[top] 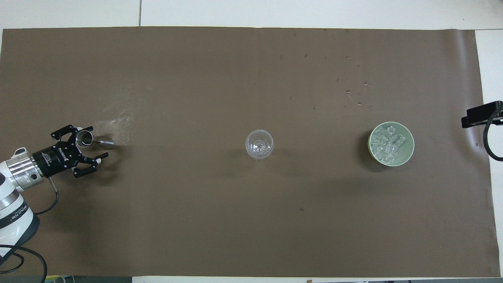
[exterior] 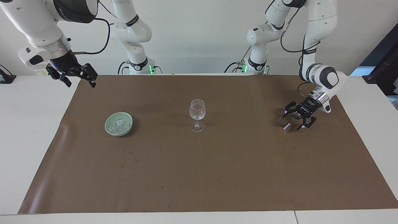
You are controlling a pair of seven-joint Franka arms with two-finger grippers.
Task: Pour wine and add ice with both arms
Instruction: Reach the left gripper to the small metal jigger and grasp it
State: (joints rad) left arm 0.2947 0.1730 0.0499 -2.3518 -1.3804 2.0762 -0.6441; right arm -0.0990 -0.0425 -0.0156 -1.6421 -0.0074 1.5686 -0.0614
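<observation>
A clear stemmed glass [exterior: 197,110] stands mid-mat and looks empty; it also shows in the overhead view [top: 259,144]. A green bowl [exterior: 107,128] toward the right arm's end holds the ice [exterior: 119,122], also seen from overhead [top: 389,144]. A small metal measuring cup [exterior: 294,117] stands on the mat toward the left arm's end. My left gripper [exterior: 292,122] is open and low around this cup [top: 84,138], one finger on each side of it, not closed on it. My right gripper [exterior: 80,84] is open and empty, raised over the mat's edge at the right arm's end, waiting.
The brown mat [exterior: 217,171] covers most of the white table. Small wet spots [top: 355,94] lie on the mat farther from the robots than the bowl [top: 408,135]. A black part of the right gripper [top: 481,114] shows at the overhead view's edge.
</observation>
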